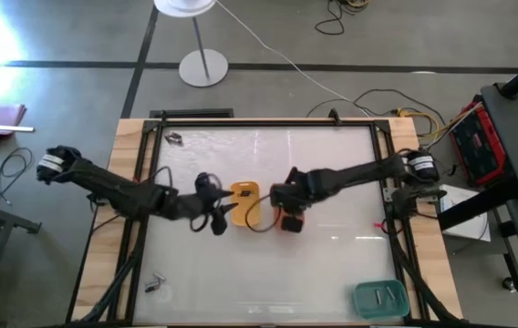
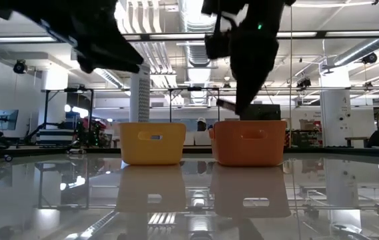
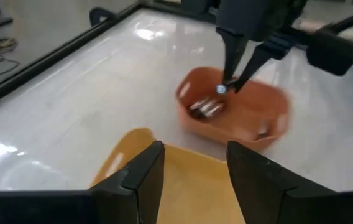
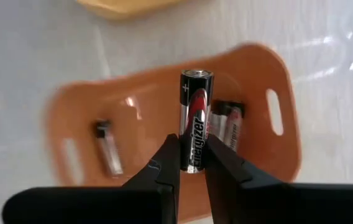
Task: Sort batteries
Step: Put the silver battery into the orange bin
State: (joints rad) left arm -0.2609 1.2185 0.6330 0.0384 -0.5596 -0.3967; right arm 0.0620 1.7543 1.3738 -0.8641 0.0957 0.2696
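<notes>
**Kid:** What are you holding right now?

**Me:** My right gripper (image 4: 189, 163) is squeezing one battery (image 4: 196, 118), black and silver with red on it. It stands up between my two fingers. I hold it right over the orange tray (image 4: 164, 93).

**Kid:** Is anything in that tray already?

**Me:** Yes. I see a couple of batteries lying together (image 4: 227, 124) near one end and one more (image 4: 107, 148) near the other end. So some sorting is done there.

**Kid:** And your other hand?

**Me:** My left gripper (image 3: 189, 168) is spread wide with nothing in it. It hangs just over the yellow tray (image 3: 183, 186), right beside the orange one. I can't tell if the yellow tray has any batteries inside.

**Kid:** What about farther away?

**Me:** From up high I see a teal tray (image 1: 382, 299) in one corner of the table (image 1: 332, 264). It has some small grey batteries (image 1: 384, 293) in it. There are loose ones too: a little bunch (image 1: 154, 284) at the corner on my left arm's side, and another bit (image 1: 175, 138) at the far corner on that side.

**Kid:** So are you almost finished?

**Me:** Not yet, I think. I guess this battery goes in the orange tray, and those loose ones need homes.
</notes>
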